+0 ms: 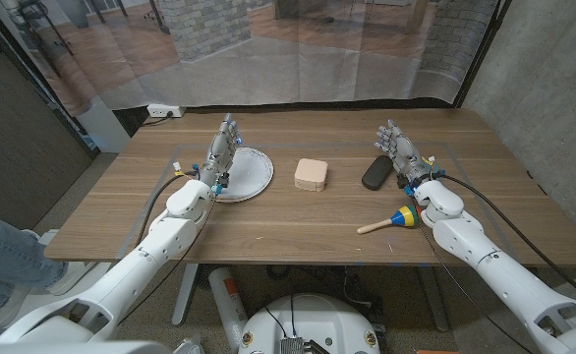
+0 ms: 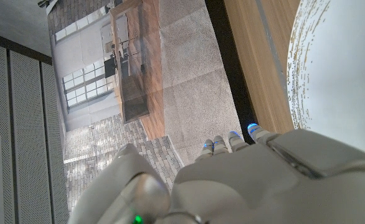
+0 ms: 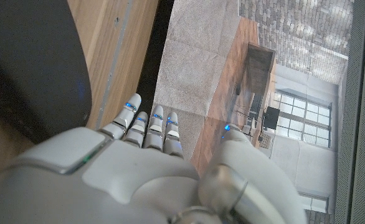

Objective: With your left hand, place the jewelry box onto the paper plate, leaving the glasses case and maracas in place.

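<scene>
White and grey, the left hand (image 1: 222, 149) stands upright with its fingers straight and a little apart, holding nothing. It stands just at the left edge of the paper plate (image 1: 251, 175), its fingers reaching toward the table's far edge. In the left wrist view the back of the same hand (image 2: 251, 180) shows with its fingertips (image 2: 233, 138) lined up side by side, and the plate (image 2: 335, 68), white with a speckled rim, lies right beside it on the wood.

The plate lies on the wooden table (image 1: 298, 231), left of the middle. The jewelry box (image 1: 312, 175), a pale tan square with rounded corners, sits closed on the table to the right of the plate, near it but not touching, and well apart from the left hand.

Farther right of the plate, beyond the box, lies the glasses case (image 1: 376, 173), dark and oblong. The right hand (image 1: 399, 149) stands just beside the case on its far side from the plate, fingers straight, slightly apart, and holding nothing. The right wrist view shows this hand (image 3: 126, 168) from behind, with the case (image 3: 33, 62) as a dark rounded shape close alongside it.

The maracas (image 1: 394, 220), with a yellow and blue head and a pale wooden handle, lie nearer the table's front edge, right of the plate and close below the right wrist.
</scene>
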